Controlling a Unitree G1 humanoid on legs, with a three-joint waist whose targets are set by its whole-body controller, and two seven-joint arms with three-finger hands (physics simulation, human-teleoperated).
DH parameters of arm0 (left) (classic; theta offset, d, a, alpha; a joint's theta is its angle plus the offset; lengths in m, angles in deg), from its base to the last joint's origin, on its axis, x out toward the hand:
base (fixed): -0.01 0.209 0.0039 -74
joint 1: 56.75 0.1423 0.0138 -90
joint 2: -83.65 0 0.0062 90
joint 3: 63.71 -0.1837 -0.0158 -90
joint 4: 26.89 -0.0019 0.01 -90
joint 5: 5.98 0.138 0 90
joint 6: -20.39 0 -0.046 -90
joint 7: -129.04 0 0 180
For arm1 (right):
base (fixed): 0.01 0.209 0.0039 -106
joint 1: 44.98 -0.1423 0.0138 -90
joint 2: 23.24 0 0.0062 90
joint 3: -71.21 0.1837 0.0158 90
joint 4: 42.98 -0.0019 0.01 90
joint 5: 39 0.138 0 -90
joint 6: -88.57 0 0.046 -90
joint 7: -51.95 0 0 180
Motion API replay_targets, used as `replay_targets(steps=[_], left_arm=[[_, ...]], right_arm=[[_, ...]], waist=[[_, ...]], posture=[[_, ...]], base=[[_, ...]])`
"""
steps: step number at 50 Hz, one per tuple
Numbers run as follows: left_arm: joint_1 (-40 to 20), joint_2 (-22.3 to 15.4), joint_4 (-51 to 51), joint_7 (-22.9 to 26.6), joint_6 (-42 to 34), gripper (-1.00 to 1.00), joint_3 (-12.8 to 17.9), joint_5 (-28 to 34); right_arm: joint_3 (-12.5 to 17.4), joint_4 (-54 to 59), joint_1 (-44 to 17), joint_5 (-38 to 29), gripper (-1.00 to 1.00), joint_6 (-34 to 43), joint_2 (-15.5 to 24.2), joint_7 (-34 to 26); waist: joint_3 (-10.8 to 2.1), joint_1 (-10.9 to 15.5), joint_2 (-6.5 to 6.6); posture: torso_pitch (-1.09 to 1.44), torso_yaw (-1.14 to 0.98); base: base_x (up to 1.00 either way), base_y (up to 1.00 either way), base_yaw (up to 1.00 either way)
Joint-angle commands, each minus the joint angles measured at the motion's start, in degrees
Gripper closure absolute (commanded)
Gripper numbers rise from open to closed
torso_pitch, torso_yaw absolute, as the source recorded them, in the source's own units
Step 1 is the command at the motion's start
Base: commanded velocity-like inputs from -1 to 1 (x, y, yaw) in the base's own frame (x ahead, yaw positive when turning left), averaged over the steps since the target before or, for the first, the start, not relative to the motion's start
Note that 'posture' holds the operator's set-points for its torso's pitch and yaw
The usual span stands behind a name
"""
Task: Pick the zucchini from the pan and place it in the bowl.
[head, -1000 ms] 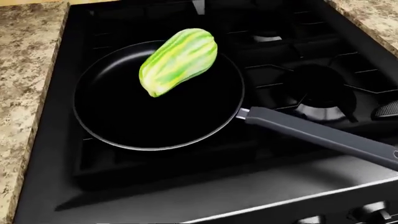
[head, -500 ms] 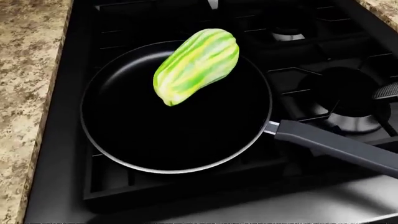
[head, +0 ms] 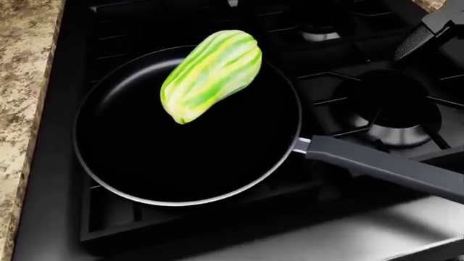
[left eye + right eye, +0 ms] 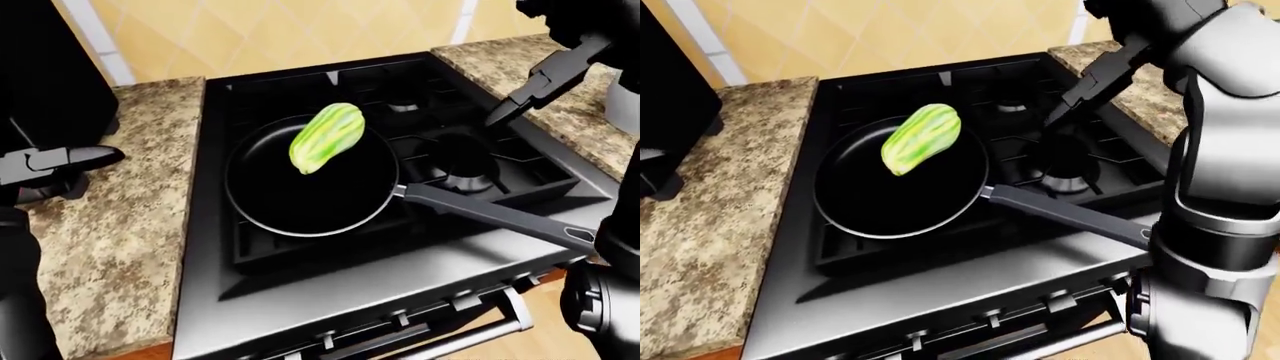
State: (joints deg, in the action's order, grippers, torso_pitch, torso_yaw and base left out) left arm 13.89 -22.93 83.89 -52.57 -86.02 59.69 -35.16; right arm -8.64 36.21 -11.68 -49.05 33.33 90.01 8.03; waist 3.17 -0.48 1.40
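Observation:
A green and yellow striped zucchini lies in the upper part of a black frying pan. The pan sits on the stove's left burner, its long handle pointing to the lower right. My right hand hangs open above the right burner, up and right of the pan, fingers stretched down-left and holding nothing. My left hand hovers open over the left counter, away from the pan. A pale grey vessel at the right edge of the left-eye view may be the bowl; it is mostly cut off.
The black stove is set between speckled granite counters. A large black appliance stands at the upper left. Knobs and an oven handle line the stove's lower edge.
The camera has shifted, so the pan sits further left in the head view. My right hand rose from the right edge to the top right corner. The zucchini has stayed put in the pan.

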Motion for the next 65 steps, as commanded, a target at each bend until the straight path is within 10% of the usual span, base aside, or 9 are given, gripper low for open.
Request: replay_targets(steps=[1,33,65], left_arm=[[-1.19,-1.24,1.61,-0.03,1.22,-1.0,0.91,-0.35],[-1.0,-1.22,1.59,-0.33,1.16,-1.0,0.96,-1.02],[-0.19,-0.45,1.32,-0.04,1.93,-1.0,1.2,-1.18]], right_arm=[[-0.29,1.82,-4.12,-3.56,-1.0,-4.01,-0.23,-2.71],[-8.03,48.51,-33.63,-29.08,-1.0,-46.73,-12.75,-15.17],[-11.5,71.15,-41.87,-42.28,-1.0,-65.68,-22.71,-10.89]], waist=[[-1.38,-0.03,0.22],[-0.89,-1.21,2.49],[-0.93,-1.56,3.21]], posture=[[0.0,0.0],[0.0,0.0],[0.0,0.0]], base=[[0.0,0.0,0.0],[0.0,0.0,0.0],[0.0,0.0,0.0]])
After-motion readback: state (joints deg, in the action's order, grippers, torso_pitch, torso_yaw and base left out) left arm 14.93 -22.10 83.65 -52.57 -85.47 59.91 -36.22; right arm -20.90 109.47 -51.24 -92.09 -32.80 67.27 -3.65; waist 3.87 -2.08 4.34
